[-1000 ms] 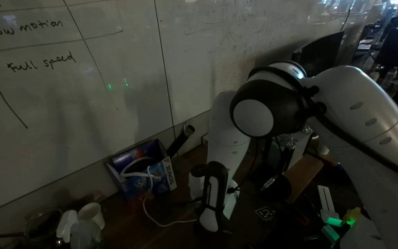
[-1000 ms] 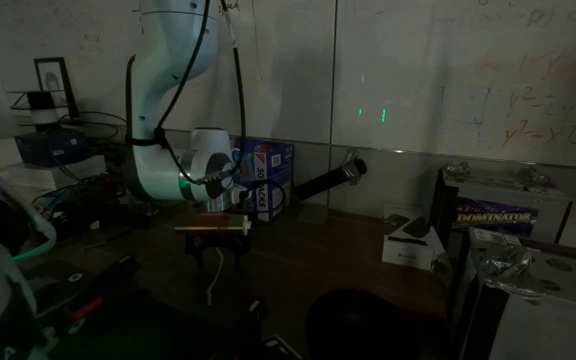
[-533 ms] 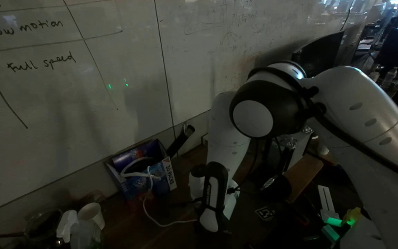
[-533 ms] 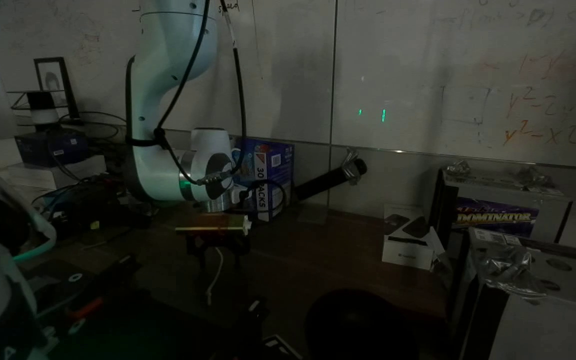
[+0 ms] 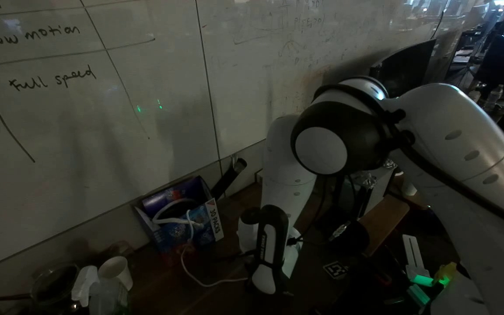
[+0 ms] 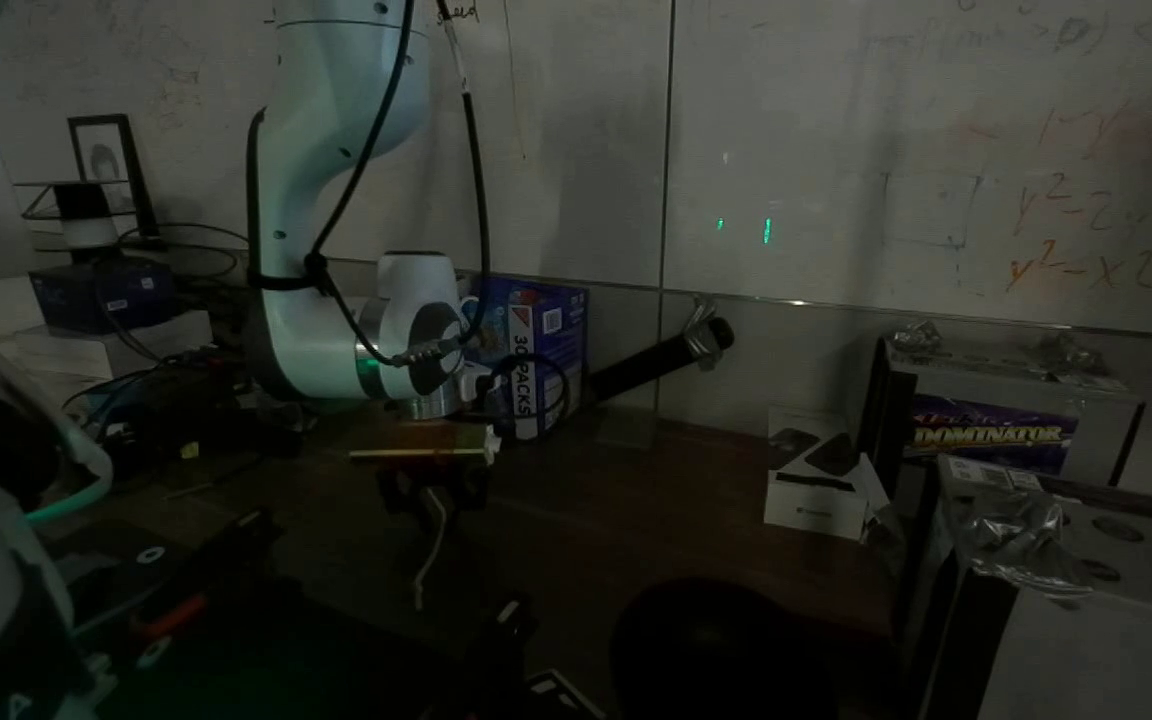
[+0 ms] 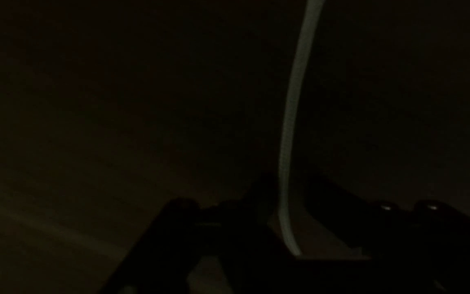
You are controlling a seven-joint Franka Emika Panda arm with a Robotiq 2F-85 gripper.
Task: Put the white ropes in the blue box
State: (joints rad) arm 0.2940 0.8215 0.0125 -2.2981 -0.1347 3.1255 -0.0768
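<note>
Claw (image 7: 291, 188) has drawn its fingers in closer on both sides of the rope (image 7: 292, 102) vs a sec ago, & the arm (image 6: 326, 110) has shifted just a touch.

Off to the L, whiteboard (image 5: 173, 65) runs along the back, w/ "Slow motion" & "full speed" written on it. Below, on the table (image 5: 160, 280), a dark pot (image 5: 53, 297), then a spray btl (image 5: 103, 297) & a white cup (image 5: 123, 278) just beside it.

Next, the blue box (image 5: 207, 232), top gaping, "30 PACKS" panel showing in both ext. views. Rope, white, loops at its mouth, bunches like a knot on the front, drops to the table & curves R to the claw; how much sits inside, can't tell. Black tube (image 5: 230, 178) slants up just beside the box.

Then the claw, pointing down: jaws partway apart, a gap showing btwn the tips. Rope runs thru that gap, nearer the left tip in the wrist view; too dark to tell if they touch. Its loose end shows below the claw in an ext. view.

Farther R, a sq. b/w marker (image 5: 335, 270) & then a brown panel (image 5: 383, 225).
</note>
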